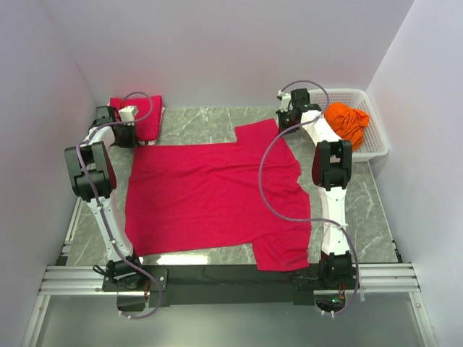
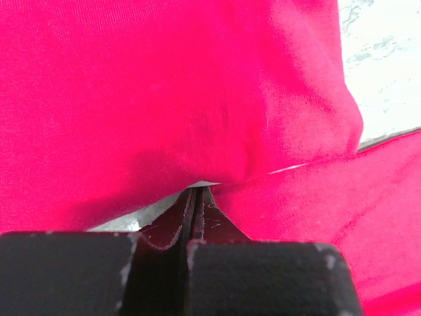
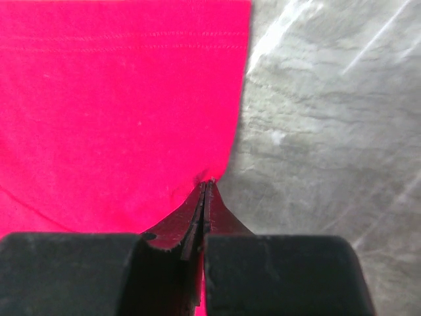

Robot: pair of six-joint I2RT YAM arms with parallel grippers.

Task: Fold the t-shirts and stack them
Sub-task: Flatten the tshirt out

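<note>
Crimson cloth hides the tips of the left pincer [image 2: 196, 197], which is closed; which shirt it nips I cannot tell; the right pincer [image 3: 206, 191] is clamped on the far sleeve's edge of the spread t-shirt [image 1: 210, 195]; that shirt lies flat on the desk [image 1: 210, 123], long axis left to right, hem left, sleeves right; three shirts: that one, a folded t-shirt [image 1: 148, 116] far left, an orange t-shirt [image 1: 347, 121] bunched in one white basket [image 1: 376, 148].
</note>
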